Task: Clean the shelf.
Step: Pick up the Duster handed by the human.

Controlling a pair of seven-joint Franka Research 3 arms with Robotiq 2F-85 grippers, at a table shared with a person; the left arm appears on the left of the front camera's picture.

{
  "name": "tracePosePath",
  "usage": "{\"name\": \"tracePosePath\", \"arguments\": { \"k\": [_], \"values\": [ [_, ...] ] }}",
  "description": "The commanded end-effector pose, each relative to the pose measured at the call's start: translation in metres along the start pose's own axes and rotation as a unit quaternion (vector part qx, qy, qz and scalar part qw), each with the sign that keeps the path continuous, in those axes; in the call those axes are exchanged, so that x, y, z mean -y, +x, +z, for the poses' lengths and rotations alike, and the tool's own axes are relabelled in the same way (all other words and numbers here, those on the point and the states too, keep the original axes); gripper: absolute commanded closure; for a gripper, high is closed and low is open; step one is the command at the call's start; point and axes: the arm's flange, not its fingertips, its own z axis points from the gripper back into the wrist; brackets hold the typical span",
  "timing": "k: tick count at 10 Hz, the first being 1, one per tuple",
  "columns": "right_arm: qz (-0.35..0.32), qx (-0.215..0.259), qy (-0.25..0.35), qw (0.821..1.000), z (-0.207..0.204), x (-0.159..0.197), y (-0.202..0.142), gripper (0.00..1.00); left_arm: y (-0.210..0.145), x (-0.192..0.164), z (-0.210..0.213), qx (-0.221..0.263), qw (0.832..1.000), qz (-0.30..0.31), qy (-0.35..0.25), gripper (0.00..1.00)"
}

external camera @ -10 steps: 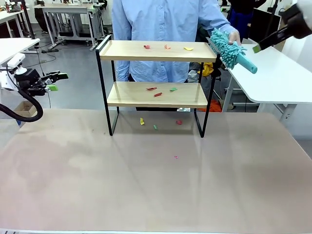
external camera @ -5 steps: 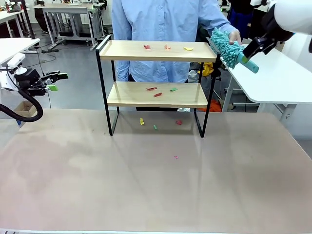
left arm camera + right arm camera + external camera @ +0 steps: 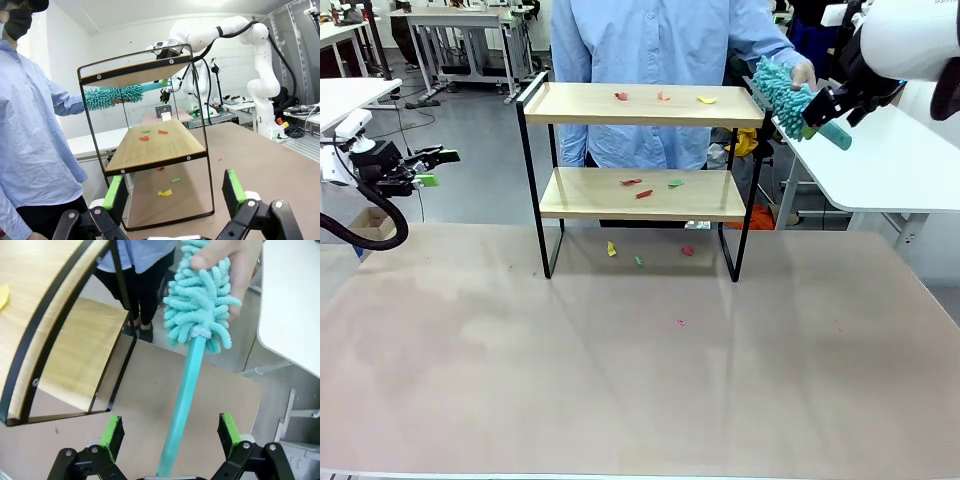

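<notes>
Shelf (image 3: 580, 103): uncleaned, scraps (image 3: 663, 96) on both boards. Duster (image 3: 785, 98): handle lay inside the open right end effector (image 3: 170, 426), ungripped; person's hand (image 3: 240, 265) held its head. Left end effector (image 3: 175, 190): open, empty.

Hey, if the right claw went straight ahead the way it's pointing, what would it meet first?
The teal duster: its handle already runs between the right claw's open fingers, so the handle comes first, then the table top below it.
</notes>
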Motion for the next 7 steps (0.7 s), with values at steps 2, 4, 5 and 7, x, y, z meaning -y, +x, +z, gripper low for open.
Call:
{"name": "tracePosePath", "arguments": {
  "k": [2,4,5,7],
  "values": [
    [-0.028,0.000,-0.037,0.999,-0.006,-0.001,0.004,0.00,0.002,0.001,0.000,-0.005,1.000,-0.008,-0.004,0.00],
    [-0.041,0.004,-0.038,0.998,-0.008,0.004,0.004,0.02,0.002,0.001,0.000,-0.005,1.000,-0.008,-0.004,0.00],
    [-0.048,0.006,-0.042,0.998,-0.008,0.006,0.004,0.58,0.002,0.001,0.000,-0.005,1.000,-0.008,-0.004,0.00],
    [-0.052,0.008,-0.042,0.998,-0.005,0.008,0.004,1.00,0.002,0.001,0.000,-0.005,1.000,-0.008,-0.004,0.00]
  ]
}}
